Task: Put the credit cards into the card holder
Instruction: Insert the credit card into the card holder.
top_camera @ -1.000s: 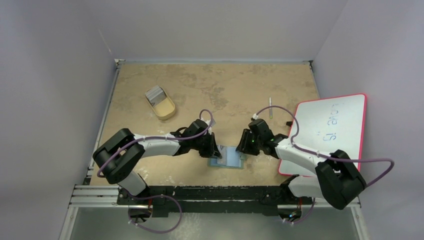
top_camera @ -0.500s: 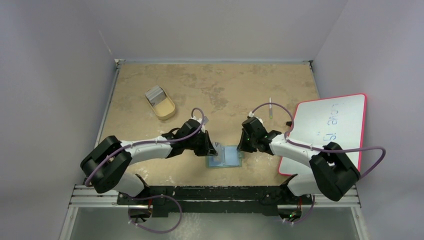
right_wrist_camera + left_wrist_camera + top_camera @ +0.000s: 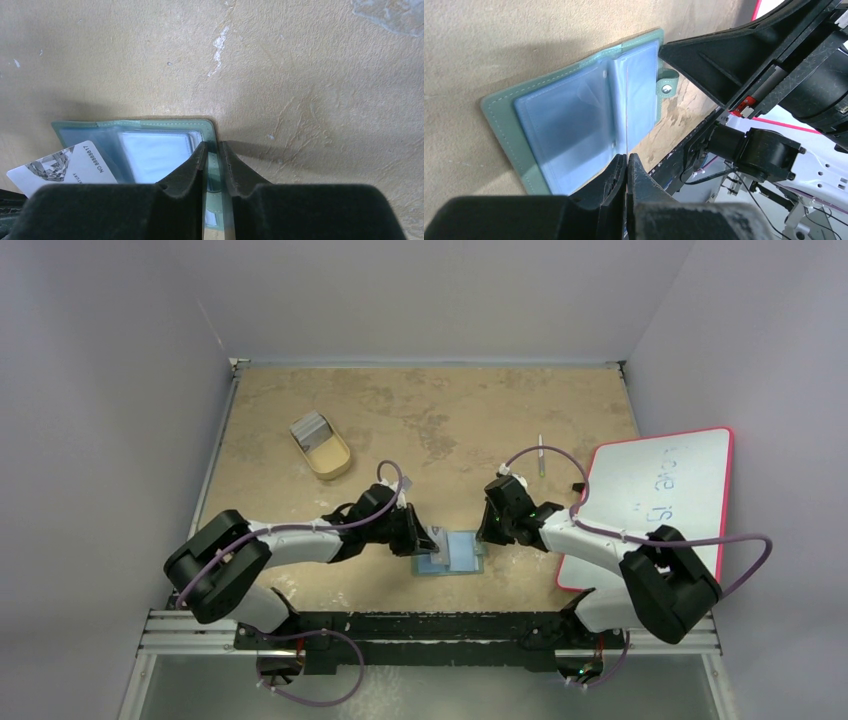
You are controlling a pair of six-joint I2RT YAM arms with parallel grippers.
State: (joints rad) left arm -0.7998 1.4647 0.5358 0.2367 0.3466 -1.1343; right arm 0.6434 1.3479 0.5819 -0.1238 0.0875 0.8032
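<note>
Card holder [image 3: 455, 553] lies open on the tabletop [image 3: 450, 420] between both hands. Right hand [image 3: 214, 150] pinches its right edge. Left hand [image 3: 626, 165] pinches a credit card [image 3: 60, 167], held edge-on just above the centre fold.

This is a robotics lab test cell. A left arm [image 3: 290, 537] and a right arm [image 3: 590, 540] are bolted side by side to an aluminium rail [image 3: 190, 625] at the near edge of a tan, mottled bench [image 3: 450, 410], which plain pale walls [image 3: 450, 300] box in on three sides. Purple cables [image 3: 745, 537] loop off the arms. On the bench lie an open card holder [image 3: 458, 552], a tan oval tray [image 3: 325, 452] and a pink-edged whiteboard [image 3: 690, 480].
</note>
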